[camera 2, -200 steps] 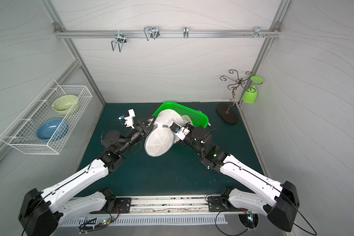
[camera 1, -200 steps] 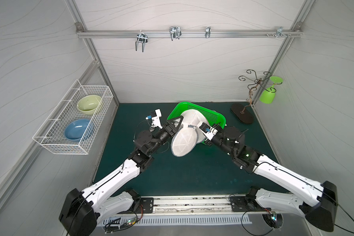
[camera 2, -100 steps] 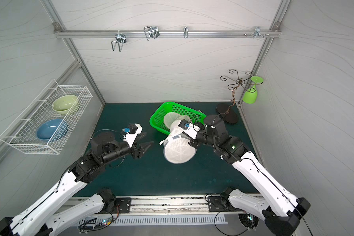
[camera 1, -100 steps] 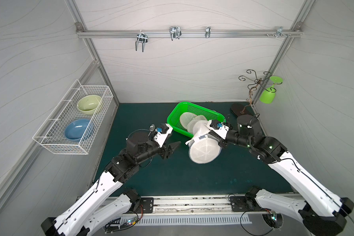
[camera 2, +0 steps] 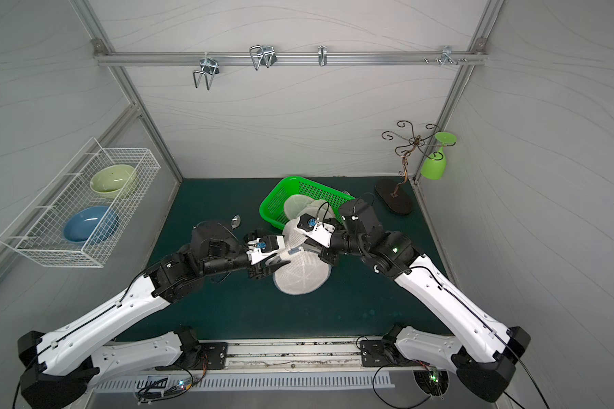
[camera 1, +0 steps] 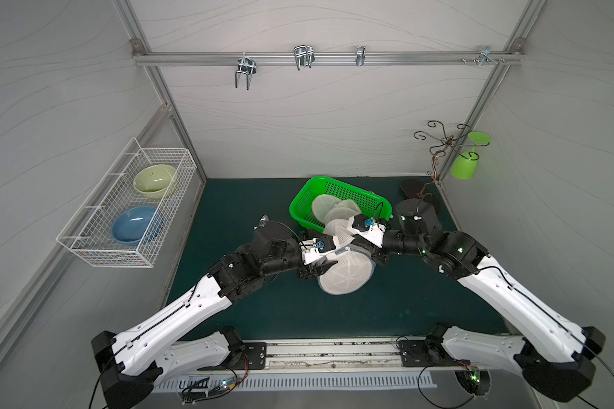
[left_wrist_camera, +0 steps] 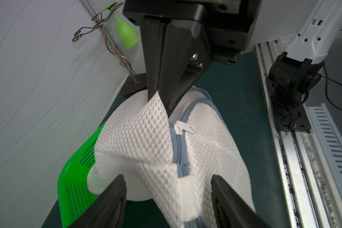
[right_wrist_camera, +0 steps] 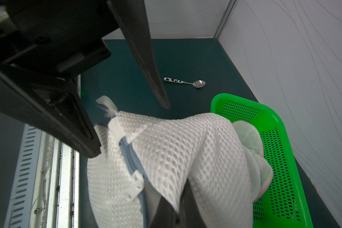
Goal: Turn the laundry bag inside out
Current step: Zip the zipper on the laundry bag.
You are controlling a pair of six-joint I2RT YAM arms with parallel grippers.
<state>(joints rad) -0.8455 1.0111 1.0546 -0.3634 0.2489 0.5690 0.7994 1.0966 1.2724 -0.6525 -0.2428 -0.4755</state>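
The laundry bag [camera 1: 346,272] was pinched by the right gripper [left_wrist_camera: 160,101], the left gripper [left_wrist_camera: 168,178] spread wide astride its zipper [left_wrist_camera: 181,146].

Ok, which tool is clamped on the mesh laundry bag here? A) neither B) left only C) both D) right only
D: the left wrist view shows the right tool shut on a fold of the mesh laundry bag, while the left tool stands open on either side of it.
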